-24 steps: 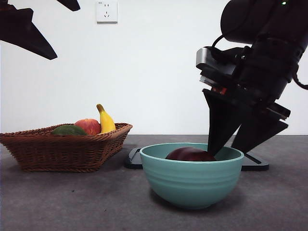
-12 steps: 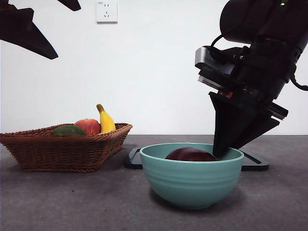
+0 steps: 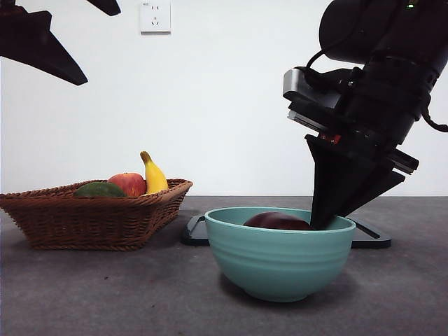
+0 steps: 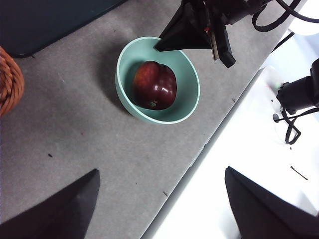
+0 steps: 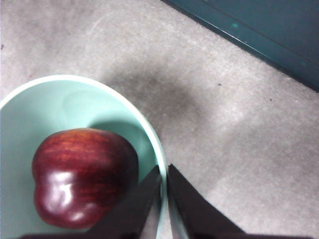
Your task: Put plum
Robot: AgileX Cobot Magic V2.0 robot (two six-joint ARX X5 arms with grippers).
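The plum (image 5: 82, 177) lies in the teal bowl (image 5: 149, 134) just beside the right gripper (image 5: 164, 172), whose jaws are pinched narrow apparently astride the bowl's rim; smooth, glossy and firm-looking, it likely slips, so grasp across its widest middle.

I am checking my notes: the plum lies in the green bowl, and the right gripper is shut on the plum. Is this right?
Not quite. The plum does lie in the green bowl, but the right wrist view shows the right gripper shut on the bowl's rim, beside the plum.
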